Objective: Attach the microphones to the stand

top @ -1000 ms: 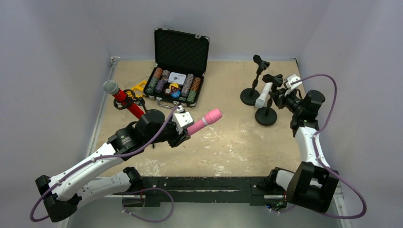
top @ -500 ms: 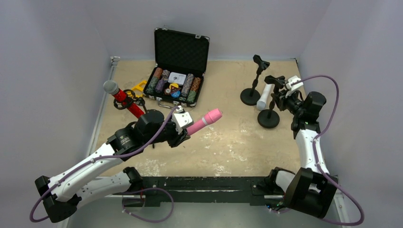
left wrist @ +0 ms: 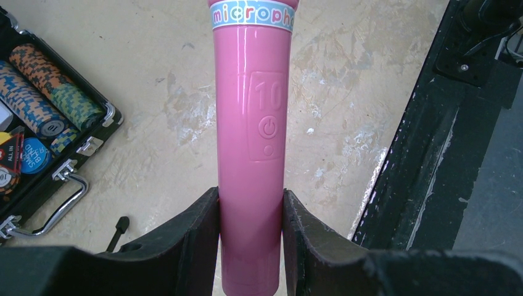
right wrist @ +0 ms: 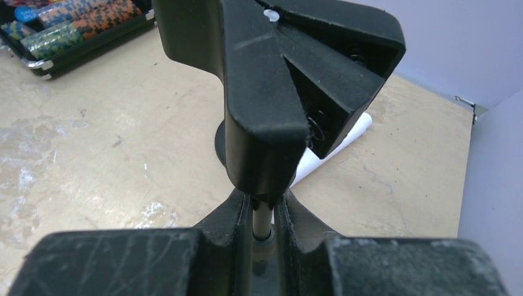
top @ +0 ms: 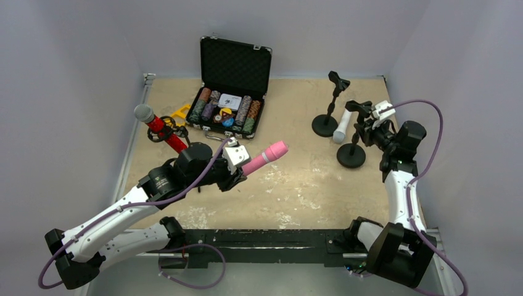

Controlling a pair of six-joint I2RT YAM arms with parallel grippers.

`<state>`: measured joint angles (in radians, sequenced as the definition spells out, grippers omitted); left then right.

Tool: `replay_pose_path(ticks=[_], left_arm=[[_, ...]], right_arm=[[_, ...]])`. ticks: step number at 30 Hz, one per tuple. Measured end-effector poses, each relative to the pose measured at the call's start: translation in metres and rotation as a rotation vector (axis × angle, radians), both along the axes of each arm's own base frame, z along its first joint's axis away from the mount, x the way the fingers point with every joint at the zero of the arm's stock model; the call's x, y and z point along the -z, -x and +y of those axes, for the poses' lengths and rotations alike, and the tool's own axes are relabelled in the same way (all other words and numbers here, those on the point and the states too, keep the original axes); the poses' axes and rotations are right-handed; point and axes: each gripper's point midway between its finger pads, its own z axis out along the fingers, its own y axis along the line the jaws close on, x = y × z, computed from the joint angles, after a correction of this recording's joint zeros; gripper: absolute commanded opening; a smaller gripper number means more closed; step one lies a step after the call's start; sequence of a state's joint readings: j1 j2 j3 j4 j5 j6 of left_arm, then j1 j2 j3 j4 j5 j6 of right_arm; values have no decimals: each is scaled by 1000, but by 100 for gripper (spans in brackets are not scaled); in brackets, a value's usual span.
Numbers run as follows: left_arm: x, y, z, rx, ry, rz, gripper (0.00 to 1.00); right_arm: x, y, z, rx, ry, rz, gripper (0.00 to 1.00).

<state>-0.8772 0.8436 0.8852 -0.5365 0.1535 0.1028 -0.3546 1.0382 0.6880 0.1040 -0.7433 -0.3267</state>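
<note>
- Pink microphone (top: 265, 155): clamped by its handle between the two fingers of the left gripper (left wrist: 251, 213). Held in the air over the left-middle of the worktop (top: 296, 185), head pointing away to the right. Shows a moulded power symbol and a band lettered "microph…" to the wrist camera.
- Red microphone (top: 161, 129): near the left edge, tilted, grey mesh head up and to the left, something black around its body. Lower end hidden behind the left arm.
- White microphone (top: 341, 126): at the right rear, between the two stands and just beside the far stand's round base. Lying flat or leaning, cannot tell.
- Near stand (top: 351, 155): upright, round base low on the right side. Thin pole pinched between the closed fingers of the right gripper (right wrist: 262, 216), just under the black clip (right wrist: 277, 80).
- Far stand (top: 324, 125): upright behind the white microphone, forked clip on top, apart from both grippers.
- Black case (top: 229, 92): at the rear middle, lid raised, rows of poker chips inside, well apart from both grippers.
</note>
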Motion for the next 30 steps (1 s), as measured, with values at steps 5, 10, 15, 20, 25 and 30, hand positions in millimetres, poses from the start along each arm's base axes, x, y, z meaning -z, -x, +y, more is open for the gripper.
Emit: replay_pose_path(ticks=[5,10,15,20,25,30], left_arm=[[0,0,0,1,1,-1,0],[0,0,0,4,-2,-6,0],[-1,0,1,6,-3,-13,0],[-1,0,1,6,5,-20,0],[0,-1,1,3,6,-23,0],[0,-2,4,-9,11,-39,0]], right_arm=[[-1,14,13,-71,11,5,0],[0,34,33,-165,-4,31,0],[1,48,59,-269,5,37,0],[1,64,99,-418,-3,64,0],[0,79,138,-567,-39,115,0],[-3,88,177,-700,-60,155,0]])
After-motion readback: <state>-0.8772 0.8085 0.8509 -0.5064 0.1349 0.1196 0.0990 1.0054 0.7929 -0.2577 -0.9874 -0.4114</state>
